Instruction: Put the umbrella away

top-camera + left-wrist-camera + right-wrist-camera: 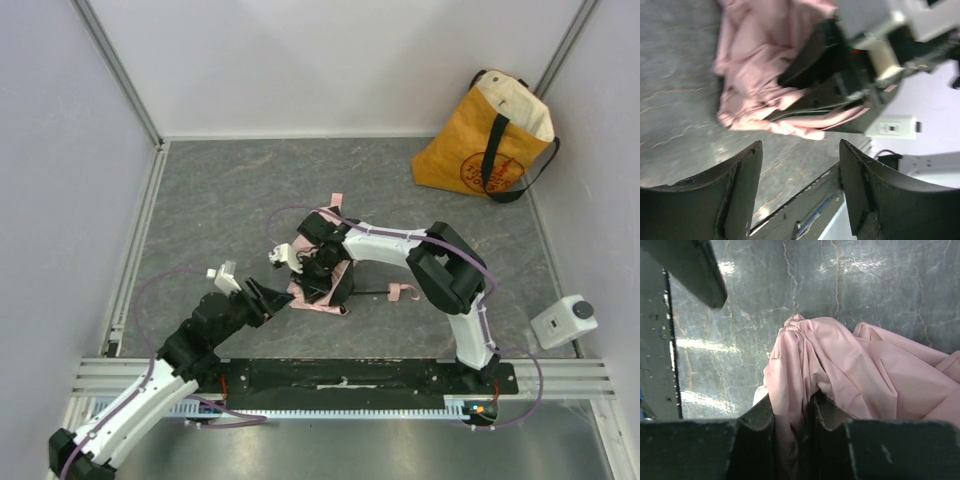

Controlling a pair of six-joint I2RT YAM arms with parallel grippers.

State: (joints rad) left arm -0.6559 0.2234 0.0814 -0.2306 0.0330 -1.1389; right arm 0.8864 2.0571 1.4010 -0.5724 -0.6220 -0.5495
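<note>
From above, the umbrella [318, 306] lay mid-worktop [220, 210], light and floppy; left wrist showed the left tool [801, 150] gaping empty beside it; right wrist showed the right tool [792, 415] pinching its slippery fabric [855, 365], though the stiff shaft [372, 293] looked surer.

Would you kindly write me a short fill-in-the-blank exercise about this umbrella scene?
1. The right pincer is shut on the ____ fabric of the umbrella.
2. The left pincer stands ____ and holds nothing.
3. The colour of the tote bag is ____.
Missing words: pink; open; yellow.
</note>
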